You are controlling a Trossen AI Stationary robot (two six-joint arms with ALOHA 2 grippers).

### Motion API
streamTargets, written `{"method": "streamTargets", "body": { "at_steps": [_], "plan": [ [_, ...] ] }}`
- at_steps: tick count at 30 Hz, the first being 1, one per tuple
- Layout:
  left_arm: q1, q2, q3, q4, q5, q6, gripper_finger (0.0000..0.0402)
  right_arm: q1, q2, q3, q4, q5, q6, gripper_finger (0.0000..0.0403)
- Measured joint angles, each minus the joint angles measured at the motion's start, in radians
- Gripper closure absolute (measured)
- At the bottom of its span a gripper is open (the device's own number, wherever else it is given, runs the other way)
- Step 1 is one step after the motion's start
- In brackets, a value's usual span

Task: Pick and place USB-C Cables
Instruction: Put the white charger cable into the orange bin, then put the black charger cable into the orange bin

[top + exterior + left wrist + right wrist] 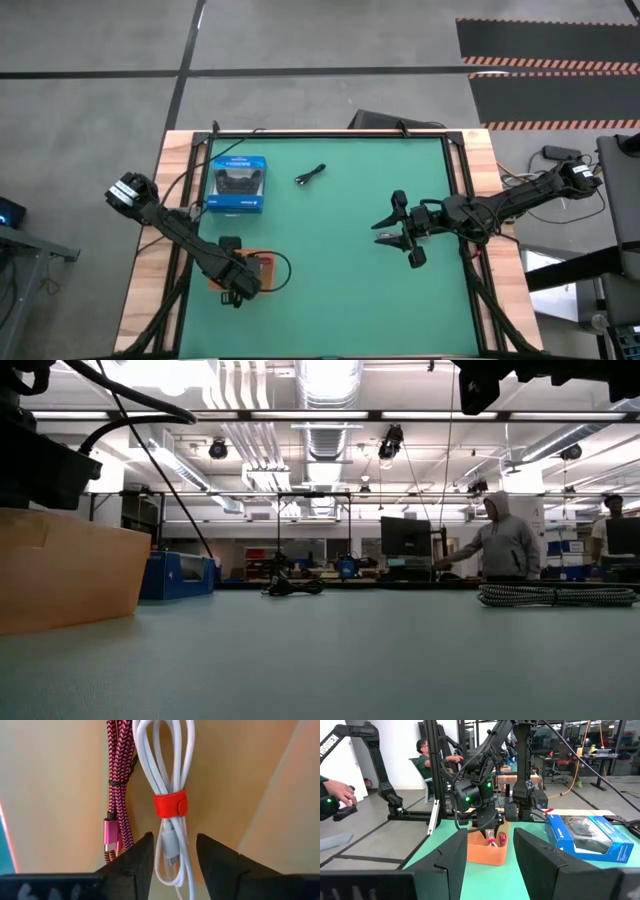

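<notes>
My left gripper (175, 852) points down into the orange-brown tray (262, 262), its fingers open. They stand on either side of a white cable bundle (170, 780) with a red strap, which lies on the tray floor. A red-pink braided cable (119, 780) lies beside it in the tray. A black cable (312, 174) rests on the green mat toward the far edge. A grey braided cable (555, 595) lies at the right in the low view. My right gripper (400, 235) hangs open above the mat's right half, holding nothing.
A blue box picturing a game controller (237, 185) stands at the far left of the mat, just beyond the tray. The mat's middle and near part are bare green. People are in the room beyond the table (500, 540).
</notes>
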Motion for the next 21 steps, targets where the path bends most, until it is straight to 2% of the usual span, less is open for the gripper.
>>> {"method": "streamTargets", "body": {
  "at_steps": [10,21],
  "plan": [
    [0.000,-0.001,0.062,-0.010,0.000,0.000,0.0266,0.000,0.000,0.000,0.000,0.000,0.000,0.0250],
    [0.003,-0.002,0.253,-0.173,-0.007,-0.003,0.0267,0.000,0.000,0.000,0.000,0.000,0.000,0.0250]
  ]
}}
